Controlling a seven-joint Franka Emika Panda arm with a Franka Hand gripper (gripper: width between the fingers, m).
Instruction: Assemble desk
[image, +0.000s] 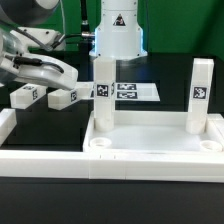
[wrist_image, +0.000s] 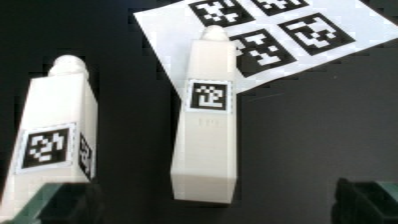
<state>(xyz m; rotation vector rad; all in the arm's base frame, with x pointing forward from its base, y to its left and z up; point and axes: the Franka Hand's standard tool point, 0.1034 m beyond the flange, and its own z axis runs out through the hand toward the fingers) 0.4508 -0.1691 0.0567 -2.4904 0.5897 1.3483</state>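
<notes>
The desk top (image: 60, 160) is a white tray with a raised rim, lying in the exterior view's foreground. Two white tagged legs stand upright in its far corners, one (image: 103, 92) toward the left and one (image: 200, 95) at the right. Two loose legs lie on the black table at the exterior view's left (image: 25, 95) (image: 62, 97). My gripper (image: 57, 77) hovers just above them. In the wrist view it is open (wrist_image: 206, 205), straddling the blunt end of one lying leg (wrist_image: 210, 120) without touching it. The other loose leg (wrist_image: 63, 130) lies beside.
The marker board (image: 125, 91) (wrist_image: 267, 30) lies flat behind the desk top, just past the loose legs' rounded tips. The robot's white base (image: 118, 30) stands at the back. White border rails (image: 15, 125) run along the table beside the desk top.
</notes>
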